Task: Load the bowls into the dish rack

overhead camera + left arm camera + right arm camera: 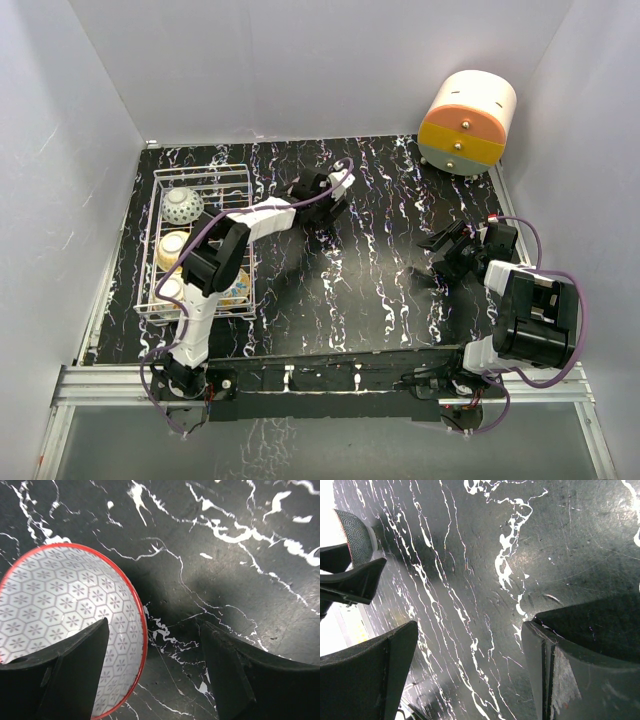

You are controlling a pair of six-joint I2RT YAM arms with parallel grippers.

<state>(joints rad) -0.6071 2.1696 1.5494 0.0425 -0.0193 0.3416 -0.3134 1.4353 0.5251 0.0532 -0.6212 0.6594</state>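
Red-rimmed bowl (55,605): rim between wide-open left jaws, ungripped; right jaws open, empty.

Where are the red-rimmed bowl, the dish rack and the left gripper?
red-rimmed bowl (60,605): left wrist view, patterned inside.
dish rack (204,170): top external view, far rim.
left gripper (155,627): left wrist view, midway between fingertips.

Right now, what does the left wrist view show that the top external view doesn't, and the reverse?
Only the left wrist view: a red-rimmed white ceramic bowl patterned with grey hexagon flowers, its rim between the open fingers. Only the top external view: the white wire dish rack holding other bowls, the cream-orange-yellow drum, the right pincer. Both: the left pincer and the black white-veined table.
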